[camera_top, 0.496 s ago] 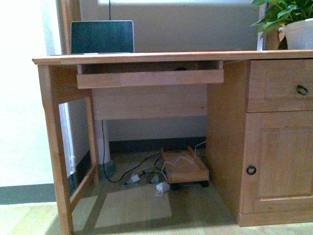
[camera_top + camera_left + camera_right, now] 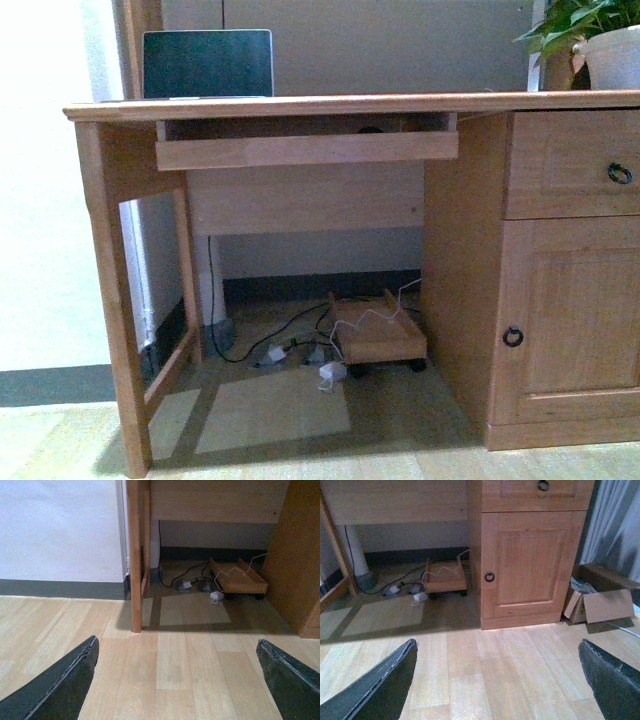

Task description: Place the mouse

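A small dark domed shape peeks over the front board of the pull-out tray under the desk top; it looks like the mouse, mostly hidden. Neither arm shows in the front view. My left gripper is open over bare wooden floor, facing the desk's left leg, with nothing between its dark fingers. Over the floor in front of the cabinet door, my right gripper is open too and holds nothing.
A laptop stands open at the desk's back left, and a potted plant at the right. Cables and a low wheeled wooden stand lie under the desk. Cardboard pieces rest on the floor right of the cabinet.
The whole desk sits slightly higher in the front view than half a second ago. Nothing on or under it has moved.
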`<action>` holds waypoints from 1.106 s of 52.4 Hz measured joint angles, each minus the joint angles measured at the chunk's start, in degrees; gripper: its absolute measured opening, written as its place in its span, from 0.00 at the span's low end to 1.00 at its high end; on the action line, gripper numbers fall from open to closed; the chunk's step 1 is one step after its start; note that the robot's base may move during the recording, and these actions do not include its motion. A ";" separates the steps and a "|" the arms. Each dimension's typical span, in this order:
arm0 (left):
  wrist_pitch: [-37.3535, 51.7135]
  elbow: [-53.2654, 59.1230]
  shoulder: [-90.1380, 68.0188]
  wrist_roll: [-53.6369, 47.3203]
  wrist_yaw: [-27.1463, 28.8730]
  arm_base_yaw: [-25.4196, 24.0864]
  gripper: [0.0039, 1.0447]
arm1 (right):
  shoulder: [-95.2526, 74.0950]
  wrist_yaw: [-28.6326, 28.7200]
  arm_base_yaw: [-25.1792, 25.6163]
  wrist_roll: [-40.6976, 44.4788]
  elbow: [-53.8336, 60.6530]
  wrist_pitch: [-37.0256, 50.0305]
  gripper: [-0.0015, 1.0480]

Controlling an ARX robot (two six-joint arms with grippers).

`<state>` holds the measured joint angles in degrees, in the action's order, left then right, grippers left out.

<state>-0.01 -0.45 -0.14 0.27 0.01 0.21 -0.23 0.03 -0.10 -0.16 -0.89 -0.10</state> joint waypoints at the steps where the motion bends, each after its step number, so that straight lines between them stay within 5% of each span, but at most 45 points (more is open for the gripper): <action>1: 0.00 0.00 0.00 0.00 0.00 0.00 0.93 | 0.00 0.00 0.00 0.00 0.00 0.00 0.93; 58: 0.00 0.00 0.00 -0.02 0.00 0.00 0.93 | 0.00 0.00 0.02 0.00 0.00 0.00 0.93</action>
<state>-0.01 -0.45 -0.14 0.25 0.01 0.21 -0.23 0.03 -0.08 -0.16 -0.89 -0.10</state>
